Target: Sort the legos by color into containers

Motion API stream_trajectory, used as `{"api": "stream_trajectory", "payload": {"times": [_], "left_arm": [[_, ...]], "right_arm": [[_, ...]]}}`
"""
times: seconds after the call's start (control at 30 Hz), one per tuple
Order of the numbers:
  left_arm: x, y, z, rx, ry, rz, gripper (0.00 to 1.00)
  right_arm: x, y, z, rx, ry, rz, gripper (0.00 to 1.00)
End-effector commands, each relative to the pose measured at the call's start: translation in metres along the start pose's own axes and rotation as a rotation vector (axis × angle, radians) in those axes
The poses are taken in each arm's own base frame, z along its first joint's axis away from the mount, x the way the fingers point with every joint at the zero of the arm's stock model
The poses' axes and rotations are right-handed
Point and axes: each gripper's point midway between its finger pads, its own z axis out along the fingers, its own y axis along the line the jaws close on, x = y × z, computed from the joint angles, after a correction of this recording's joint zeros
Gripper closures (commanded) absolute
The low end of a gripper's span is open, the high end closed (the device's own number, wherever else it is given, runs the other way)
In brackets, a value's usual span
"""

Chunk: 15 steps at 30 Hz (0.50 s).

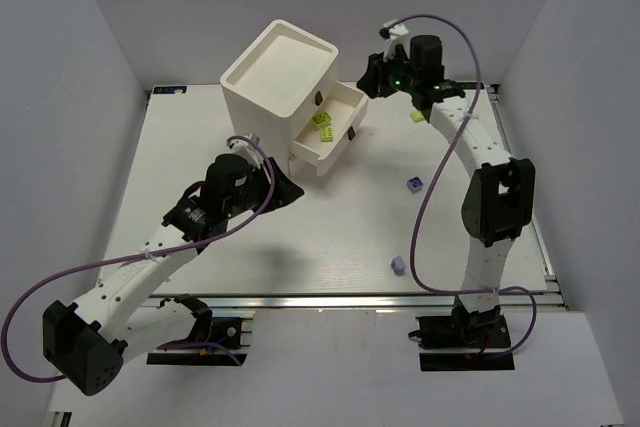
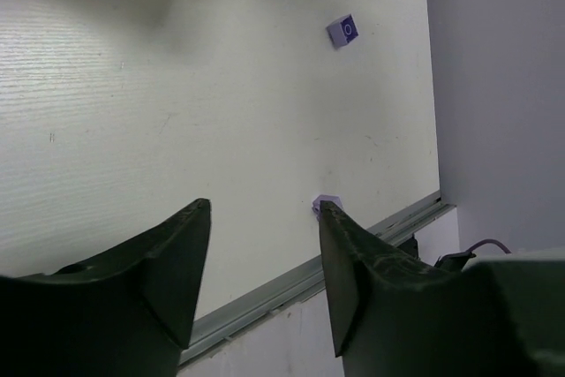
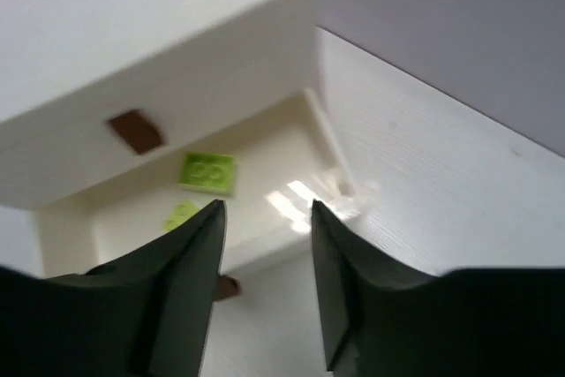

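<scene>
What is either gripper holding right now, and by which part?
Nothing. The left gripper is open and empty above the table, with a purple lego beside one fingertip. The right gripper is open and empty over the open drawer.

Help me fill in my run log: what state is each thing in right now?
left gripper: open, empty.
right gripper: open, empty, above the open drawer.
open drawer: pulled out, holding yellow-green bricks.
drawer above it: shut.
purple bricks: loose, outside any drawer.
stray yellow-green brick: loose, outside any drawer.
</scene>
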Motion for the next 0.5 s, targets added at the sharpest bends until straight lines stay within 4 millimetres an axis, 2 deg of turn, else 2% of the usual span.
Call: {"api": "stream_trajectory", "payload": {"times": [0.0, 0.03, 0.07, 0.1, 0.13, 0.2, 0.23, 0.3, 0.37, 0.4, 0.47], "left_arm": [[-0.004, -0.009, -0.004, 0.043, -0.015, 0.009, 0.39], [-0.004, -0.010, -0.004, 0.045, -0.015, 0.009, 0.39], [-0.003, -0.009, -0.003, 0.043, -0.013, 0.007, 0.39], [-0.002, -0.008, -0.003, 0.043, -0.010, 0.006, 0.38], [-0.002, -0.008, -0.003, 0.042, -0.009, 0.006, 0.37], [-0.002, -0.008, -0.001, 0.042, -0.009, 0.004, 0.36], [-0.002, -0.008, -0.001, 0.042, -0.009, 0.004, 0.35], [-0.001, -0.008, 0.002, 0.041, 0.000, 0.003, 0.34], [-0.002, -0.009, 0.004, 0.041, 0.007, 0.004, 0.34], [0.000, -0.008, 0.007, 0.035, 0.014, 0.003, 0.34], [0.000, -0.010, 0.008, 0.038, 0.020, 0.003, 0.34]], "right_arm": [[0.019, -0.084, -0.024, 0.215, 0.025, 0.108, 0.47], [0.026, -0.095, -0.027, 0.257, 0.044, 0.114, 0.42], [0.033, -0.110, -0.034, 0.291, 0.058, 0.119, 0.26], [0.044, -0.116, -0.035, 0.308, 0.076, 0.131, 0.14], [0.050, -0.135, -0.043, 0.367, 0.080, 0.141, 0.11], [0.065, -0.150, -0.044, 0.395, 0.120, 0.119, 0.11], [0.072, -0.164, -0.049, 0.442, 0.138, 0.125, 0.11], [0.086, -0.177, -0.045, 0.457, 0.169, 0.114, 0.11], [0.093, -0.193, -0.050, 0.496, 0.171, 0.122, 0.11], [0.106, -0.204, -0.048, 0.500, 0.185, 0.138, 0.11], [0.104, -0.213, -0.044, 0.509, 0.173, 0.132, 0.11]]}}
